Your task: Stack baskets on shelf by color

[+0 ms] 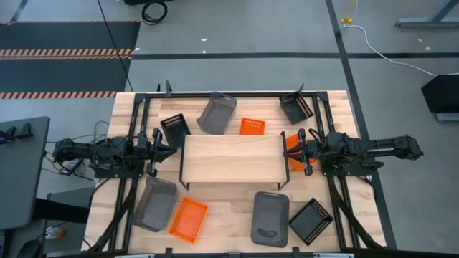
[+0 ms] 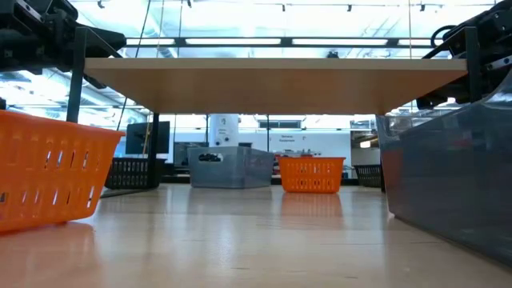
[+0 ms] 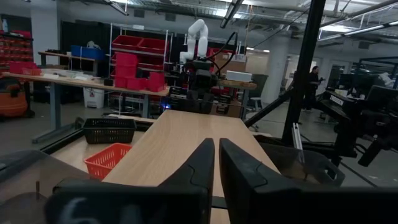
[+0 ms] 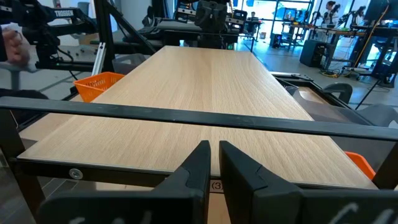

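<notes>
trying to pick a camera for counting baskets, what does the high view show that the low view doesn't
Only the high view shows the shelf's bare top, both grippers, left and right, at its ends, all nine baskets, and the black perforated basket at the near right corner. Only the low view shows the shelf's underside and the room behind the table. Both show the orange basket and grey basket beyond the shelf.

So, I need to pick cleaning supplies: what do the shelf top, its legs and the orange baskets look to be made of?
The shelf top looks like light wood or wood laminate with a matte finish, since faint grain lines run along it. Its legs look like thin black-painted metal bars. The orange basket looks like moulded plastic: bright even colour, slotted walls, a slight sheen.
</notes>
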Robot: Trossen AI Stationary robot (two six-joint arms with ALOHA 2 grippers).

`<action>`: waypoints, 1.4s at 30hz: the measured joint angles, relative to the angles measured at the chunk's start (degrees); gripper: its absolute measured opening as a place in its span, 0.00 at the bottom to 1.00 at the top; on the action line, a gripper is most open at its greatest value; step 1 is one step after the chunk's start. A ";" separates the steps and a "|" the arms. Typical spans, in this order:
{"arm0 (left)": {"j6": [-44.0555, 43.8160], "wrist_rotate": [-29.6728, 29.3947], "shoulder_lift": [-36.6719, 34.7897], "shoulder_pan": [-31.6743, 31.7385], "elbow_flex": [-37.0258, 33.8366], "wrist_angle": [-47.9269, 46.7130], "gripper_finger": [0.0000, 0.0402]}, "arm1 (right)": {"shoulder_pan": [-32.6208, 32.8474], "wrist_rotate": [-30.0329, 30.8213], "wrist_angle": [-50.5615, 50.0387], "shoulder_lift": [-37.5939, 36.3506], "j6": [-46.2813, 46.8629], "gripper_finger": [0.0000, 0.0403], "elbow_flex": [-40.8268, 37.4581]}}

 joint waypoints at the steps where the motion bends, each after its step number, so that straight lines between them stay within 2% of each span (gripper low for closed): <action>1: 0.00 -0.01 0.00 0.00 0.00 -0.01 0.07 | -0.02 -0.01 0.00 -0.02 0.00 0.10 0.01; 12: -0.71 -0.01 0.00 0.00 0.01 -0.01 0.08 | -0.02 -0.01 0.00 -0.01 0.01 0.10 0.01; 18: -7.49 -0.01 0.00 -0.01 0.01 0.01 0.07 | -0.01 0.06 -0.01 -0.01 0.00 0.10 -0.01; 23: -10.88 -0.02 0.00 -0.01 0.00 0.71 0.09 | -0.79 9.26 -0.02 -0.02 -0.06 0.10 0.01; 27: -10.78 -0.02 0.00 0.01 0.02 2.02 0.09 | -1.25 11.97 1.08 0.00 -2.65 0.10 0.00; 42: -13.27 -1.77 0.00 -0.01 0.02 3.20 0.08 | -1.35 12.39 1.73 -0.02 -3.23 0.10 0.01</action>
